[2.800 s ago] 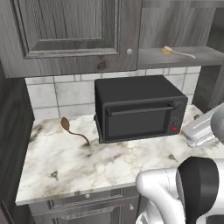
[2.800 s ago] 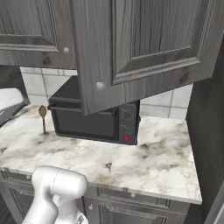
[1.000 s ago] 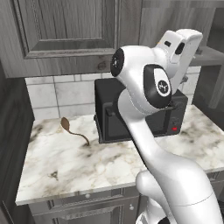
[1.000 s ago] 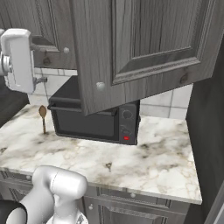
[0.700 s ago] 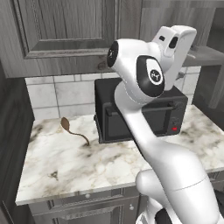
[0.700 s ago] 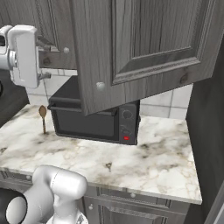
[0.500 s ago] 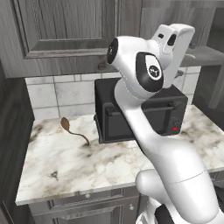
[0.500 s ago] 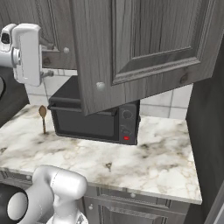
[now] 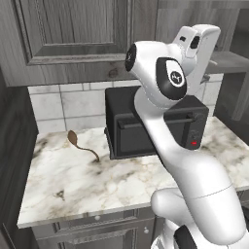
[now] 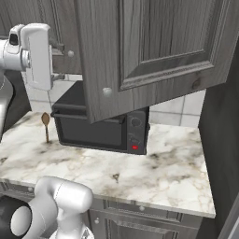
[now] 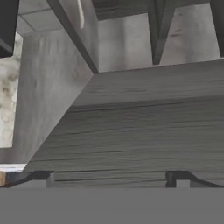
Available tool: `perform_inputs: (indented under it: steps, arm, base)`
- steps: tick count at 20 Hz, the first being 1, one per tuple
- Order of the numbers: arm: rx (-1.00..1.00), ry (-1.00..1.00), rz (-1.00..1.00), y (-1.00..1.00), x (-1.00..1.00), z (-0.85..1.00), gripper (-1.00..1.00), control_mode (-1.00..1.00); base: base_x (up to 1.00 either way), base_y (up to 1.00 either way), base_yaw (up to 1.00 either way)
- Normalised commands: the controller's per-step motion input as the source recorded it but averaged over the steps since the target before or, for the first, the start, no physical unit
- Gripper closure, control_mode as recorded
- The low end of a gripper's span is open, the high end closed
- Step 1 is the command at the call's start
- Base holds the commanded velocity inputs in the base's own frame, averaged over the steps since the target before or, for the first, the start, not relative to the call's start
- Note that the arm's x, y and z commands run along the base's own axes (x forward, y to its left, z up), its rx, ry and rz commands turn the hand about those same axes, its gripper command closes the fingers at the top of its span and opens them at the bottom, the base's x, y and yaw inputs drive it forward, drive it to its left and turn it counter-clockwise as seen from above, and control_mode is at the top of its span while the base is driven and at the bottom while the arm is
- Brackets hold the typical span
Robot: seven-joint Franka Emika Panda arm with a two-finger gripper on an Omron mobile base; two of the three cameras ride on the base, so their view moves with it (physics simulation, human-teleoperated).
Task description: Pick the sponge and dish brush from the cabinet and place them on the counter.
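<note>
One microwave (image 9: 155,124), one brown spoon (image 9: 80,145), perhaps one dish brush (image 11: 80,13).

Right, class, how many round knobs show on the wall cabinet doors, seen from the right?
2: first knob low on the open cabinet door, second knob on the left door; others may be hidden.

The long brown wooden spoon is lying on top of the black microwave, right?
Not quite. The long brown wooden spoon is lying on the white marble counter, beside the black microwave, not on top of it. The left base view shows this.
</note>
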Motion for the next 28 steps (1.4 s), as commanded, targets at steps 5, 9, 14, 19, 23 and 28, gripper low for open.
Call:
perform_inputs:
  steps: [5, 9, 14, 19, 23, 28]
  arm:
    - [-0.06, 0.00, -0.03, -0.28, 0.00, 0.00, -1.00, -1.00]
    - [-0.03, 0.04, -0.12, -0.09, 0.01, 0.00, -1.00, -1.00]
    - [-0.02, 0.05, -0.15, -0.13, 0.00, 0.00, -1.00, -1.00]
    - [-0.03, 0.05, -0.18, -0.11, 0.01, 0.00, -1.00, -1.00]
    - [-0.03, 0.05, -0.17, -0.18, 0.03, 0.00, -1.00, -1.00]
    - [-0.02, 0.05, -0.18, -0.31, 0.00, 0.00, -1.00, -1.00]
  base:
    - [0.00, 0.00, 0.00]
    - [0.00, 0.00, 0.00]
    - [0.00, 0.00, 0.00]
    - [0.00, 0.00, 0.00]
    - [0.00, 0.00, 0.00]
    - [0.00, 0.00, 0.00]
